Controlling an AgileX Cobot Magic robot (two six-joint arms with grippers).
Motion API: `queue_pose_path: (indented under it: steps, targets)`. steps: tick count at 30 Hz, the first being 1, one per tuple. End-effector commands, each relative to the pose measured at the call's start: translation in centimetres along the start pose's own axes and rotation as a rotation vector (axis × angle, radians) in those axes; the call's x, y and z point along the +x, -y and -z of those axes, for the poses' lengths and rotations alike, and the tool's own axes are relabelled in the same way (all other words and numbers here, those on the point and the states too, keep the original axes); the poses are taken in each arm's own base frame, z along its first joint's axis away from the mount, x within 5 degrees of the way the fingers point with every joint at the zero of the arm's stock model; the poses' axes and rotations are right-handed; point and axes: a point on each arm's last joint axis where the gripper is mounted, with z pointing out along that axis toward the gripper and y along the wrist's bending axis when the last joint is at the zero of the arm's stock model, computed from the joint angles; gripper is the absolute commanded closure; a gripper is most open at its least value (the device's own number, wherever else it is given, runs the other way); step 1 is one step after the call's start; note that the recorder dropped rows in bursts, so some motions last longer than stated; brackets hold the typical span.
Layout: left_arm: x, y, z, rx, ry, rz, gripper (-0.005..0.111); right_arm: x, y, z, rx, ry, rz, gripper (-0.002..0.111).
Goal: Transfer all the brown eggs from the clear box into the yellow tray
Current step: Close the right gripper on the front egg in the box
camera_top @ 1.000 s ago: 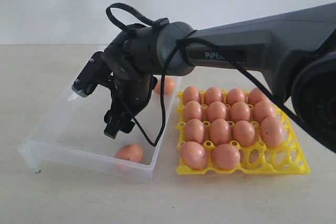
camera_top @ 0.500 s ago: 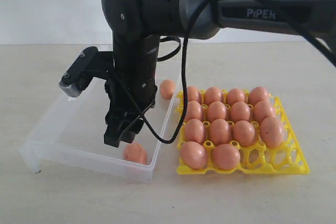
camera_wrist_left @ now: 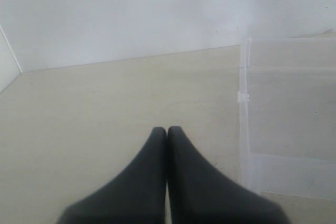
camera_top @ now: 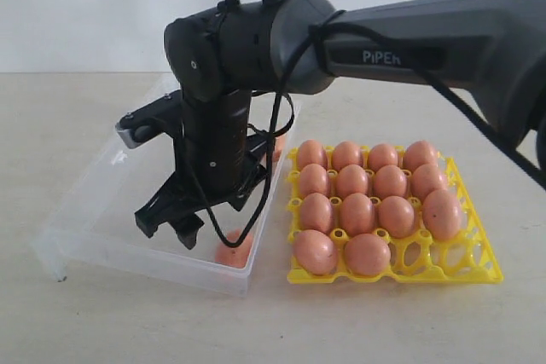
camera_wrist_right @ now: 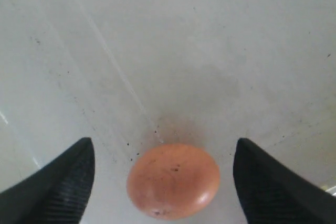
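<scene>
Orange-brown egg (camera_wrist_right: pixel 173 180), lying in the clear box (camera_top: pixel 85 210) near the yellow tray (camera_top: pixel 444 277), is straddled untouched by the wide-open right gripper (camera_wrist_right: pixel 163 153); the left gripper (camera_wrist_left: pixel 167 132) is shown closed, empty.

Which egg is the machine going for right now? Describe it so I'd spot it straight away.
Find the clear box left of the yellow tray. Near its front corner beside the tray, a brown egg lies on the box floor. Unlike the box's other egg farther back, this one sits between the open fingers of the black right gripper.
</scene>
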Motion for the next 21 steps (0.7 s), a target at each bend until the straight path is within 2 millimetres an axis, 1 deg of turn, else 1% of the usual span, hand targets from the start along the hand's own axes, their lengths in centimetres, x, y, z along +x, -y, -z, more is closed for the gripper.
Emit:
queue_pose_path:
  steps: [1, 4, 11, 16, 21]
  targets:
    - [0.0, 0.0, 0.0, 0.000, 0.007, 0.016, 0.111, 0.3, 0.2, -1.0, 0.004, -0.045, -0.119, 0.038]
    - [0.0, 0.0, 0.0, 0.000, 0.007, 0.016, 0.111, 0.5, 0.2, -1.7, 0.004, -0.081, -0.168, 0.041]
    - [0.0, 0.0, 0.0, 0.000, 0.007, 0.016, 0.111, 0.9, 0.1, -1.8, 0.003, -0.121, -0.211, 0.041]
    - [0.0, 0.0, 0.0, 0.000, 0.007, 0.016, 0.111, 1.1, -0.2, -2.4, -0.030, -0.160, -0.236, 0.041]
    - [0.0, 0.0, 0.0, 0.000, 0.007, 0.016, 0.111, 1.1, -0.6, -2.4, -0.084, -0.153, -0.137, 0.041]
